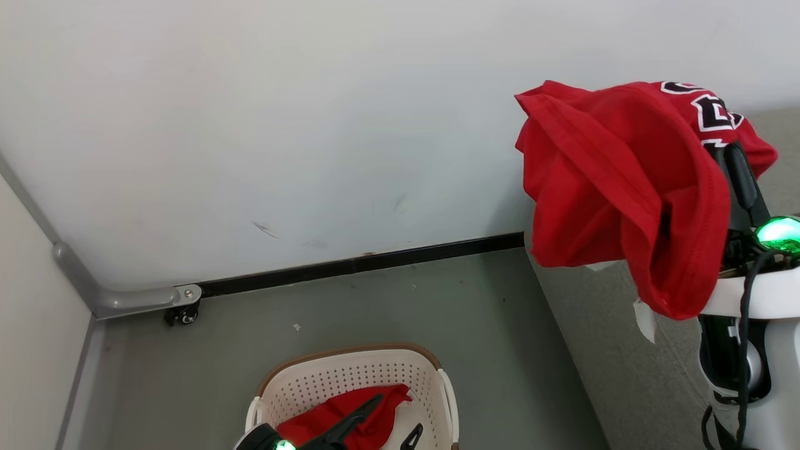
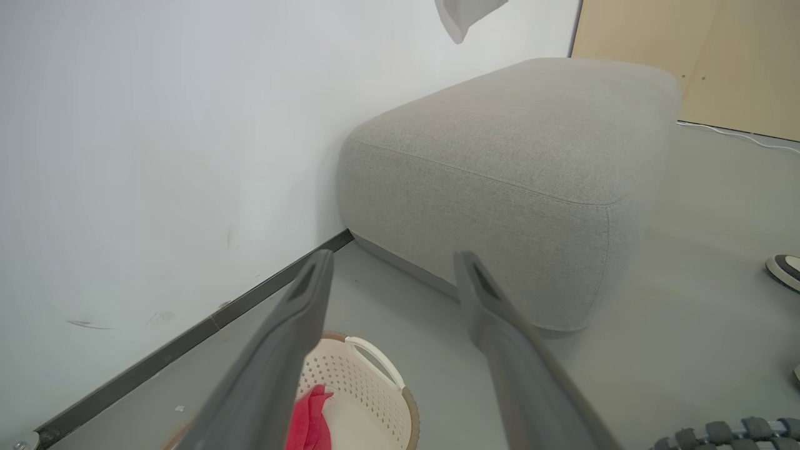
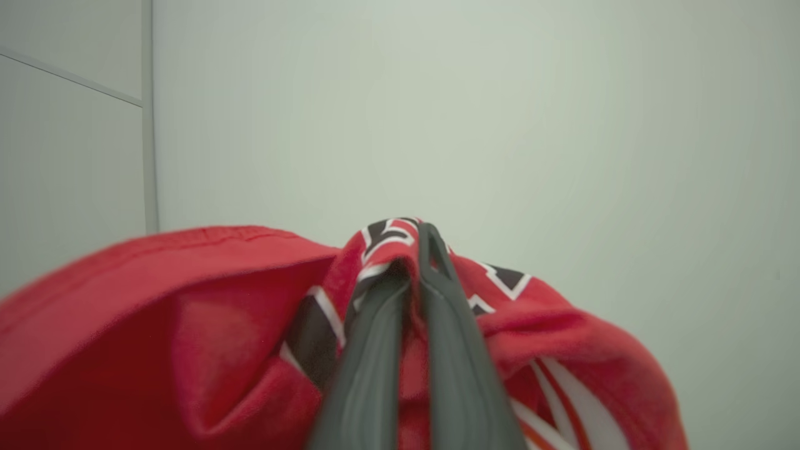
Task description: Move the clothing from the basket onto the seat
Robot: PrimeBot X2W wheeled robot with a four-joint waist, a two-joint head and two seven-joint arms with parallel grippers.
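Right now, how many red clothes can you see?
2. The red shirt with numbers hangs from the shut right gripper, up in the air. The other red garment lies in the basket. More could be hidden under it.

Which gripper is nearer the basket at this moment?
Left. The left gripper hangs open above the basket, over the red garment inside; the right gripper is high up toward the seat, shut on the numbered red garment.

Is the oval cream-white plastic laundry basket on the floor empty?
No, a bright red fabric garment lies inside the oval cream-white plastic laundry basket.
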